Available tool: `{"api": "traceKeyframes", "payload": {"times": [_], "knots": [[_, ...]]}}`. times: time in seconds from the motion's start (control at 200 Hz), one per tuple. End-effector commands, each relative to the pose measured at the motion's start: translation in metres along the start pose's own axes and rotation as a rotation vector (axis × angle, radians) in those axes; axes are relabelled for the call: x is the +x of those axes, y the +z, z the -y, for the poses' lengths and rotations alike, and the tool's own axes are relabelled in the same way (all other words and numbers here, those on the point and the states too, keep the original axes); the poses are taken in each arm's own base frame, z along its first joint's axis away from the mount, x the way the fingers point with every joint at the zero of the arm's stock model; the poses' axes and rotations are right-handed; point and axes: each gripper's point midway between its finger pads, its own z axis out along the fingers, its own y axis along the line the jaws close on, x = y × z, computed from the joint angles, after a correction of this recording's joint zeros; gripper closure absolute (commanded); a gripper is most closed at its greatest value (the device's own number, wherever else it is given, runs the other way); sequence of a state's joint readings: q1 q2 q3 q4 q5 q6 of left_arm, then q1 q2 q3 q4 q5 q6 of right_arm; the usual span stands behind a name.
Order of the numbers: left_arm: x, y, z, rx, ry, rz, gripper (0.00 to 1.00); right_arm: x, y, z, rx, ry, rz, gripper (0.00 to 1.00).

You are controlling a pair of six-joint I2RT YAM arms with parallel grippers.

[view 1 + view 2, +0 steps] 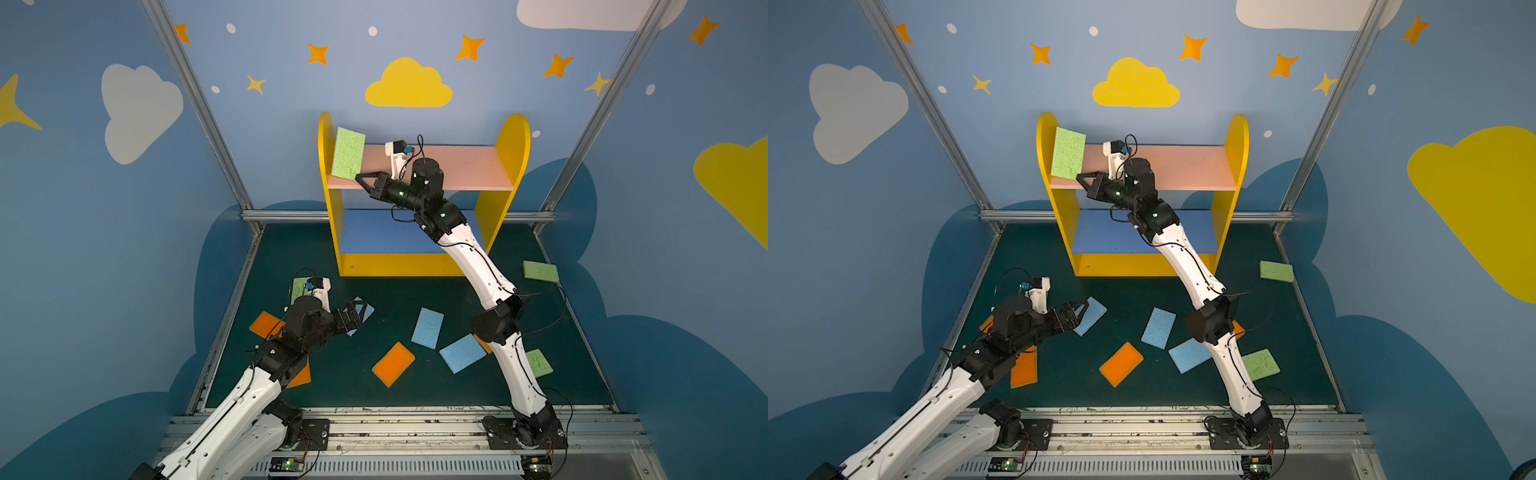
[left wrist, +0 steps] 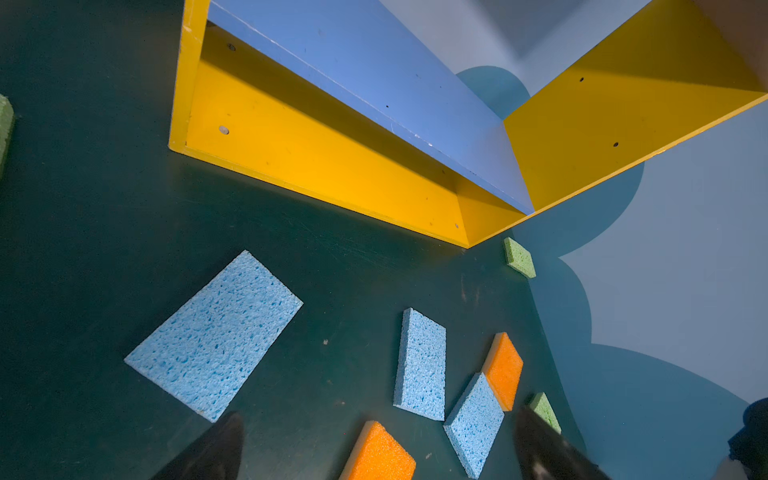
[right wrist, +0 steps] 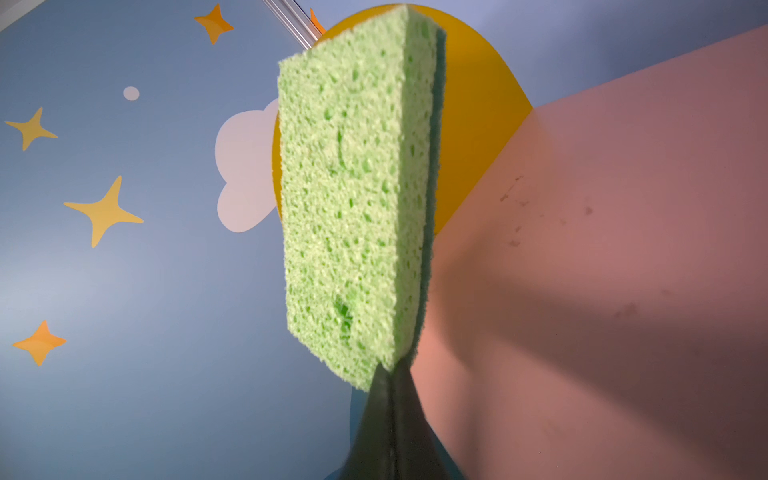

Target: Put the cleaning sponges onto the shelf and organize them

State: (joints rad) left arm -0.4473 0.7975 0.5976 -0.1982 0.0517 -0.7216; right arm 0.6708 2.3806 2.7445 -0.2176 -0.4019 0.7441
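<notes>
Blue walls [image 1: 270, 137] close in the left, far and right sides, painted with yellow clouds [image 1: 408, 85], white clouds [image 1: 139, 110] and orange stars [image 1: 318, 53]. Silver posts [image 1: 199, 104] mark the far corners. The worktop [image 1: 395, 295] is dark green, with a metal rail [image 1: 415, 428] along its near edge.

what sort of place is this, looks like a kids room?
Probably a robot test booth dressed as a nursery: cloud-and-star painted walls, bare aluminium frame posts, and two arms bolted to a rail before a small bright shelf.
</notes>
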Motion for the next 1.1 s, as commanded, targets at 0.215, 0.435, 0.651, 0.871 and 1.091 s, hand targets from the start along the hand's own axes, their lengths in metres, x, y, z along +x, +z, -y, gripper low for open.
{"api": "traceKeyframes", "payload": {"times": [0.215, 0.435, 0.651, 0.871, 1.091], "knots": [[-0.001, -0.003, -0.003, -0.019, 0.009, 0.004, 0.01, 0.006, 0.006, 0.004, -0.012, -0.015, -0.007, 0.73], [-0.003, -0.005, -0.003, -0.024, 0.011, 0.009, 0.01, 0.010, 0.006, 0.007, -0.007, -0.008, -0.019, 0.67], [-0.010, -0.005, -0.008, -0.056, 0.018, 0.022, 0.01, 0.008, -0.004, -0.011, -0.073, -0.053, -0.049, 0.45], [-0.027, -0.005, -0.042, -0.150, -0.103, 0.044, 0.01, 0.004, -0.031, -0.033, -0.075, -0.125, -0.077, 0.39], [-0.038, 0.010, -0.092, -0.303, -0.181, 0.073, 0.01, 0.011, -0.069, -0.051, -0.056, -0.169, -0.103, 0.38]]}}
